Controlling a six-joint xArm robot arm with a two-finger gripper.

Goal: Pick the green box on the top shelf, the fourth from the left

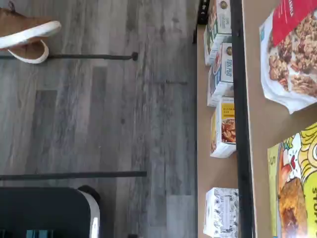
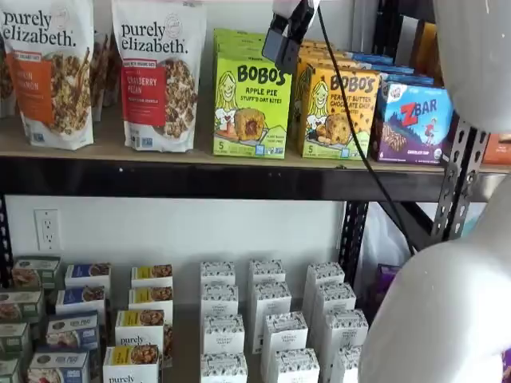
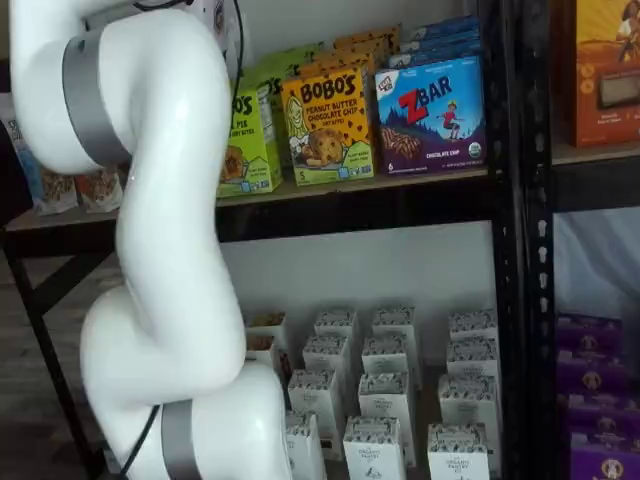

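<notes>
Shelf views both show the green box (image 2: 251,106), a lime cardboard carton with glossy print, standing upright on the top shelf (image 2: 200,161), its long axis vertical and its printed face turned outward over the front edge. The deck is tan wood board above a thick black steel beam (matte, squared). To one side stands a soft granola pouch (image 2: 156,73); on the other, across a small gap, is the yellow-orange carton (image 2: 338,112), then a blue box (image 2: 413,121). The hand (image 2: 283,41) hangs dark and side-on before the box's upper corner; whether its fingers are parted I cannot tell. The white arm (image 3: 165,240) is smooth, rounded plastic.
</notes>
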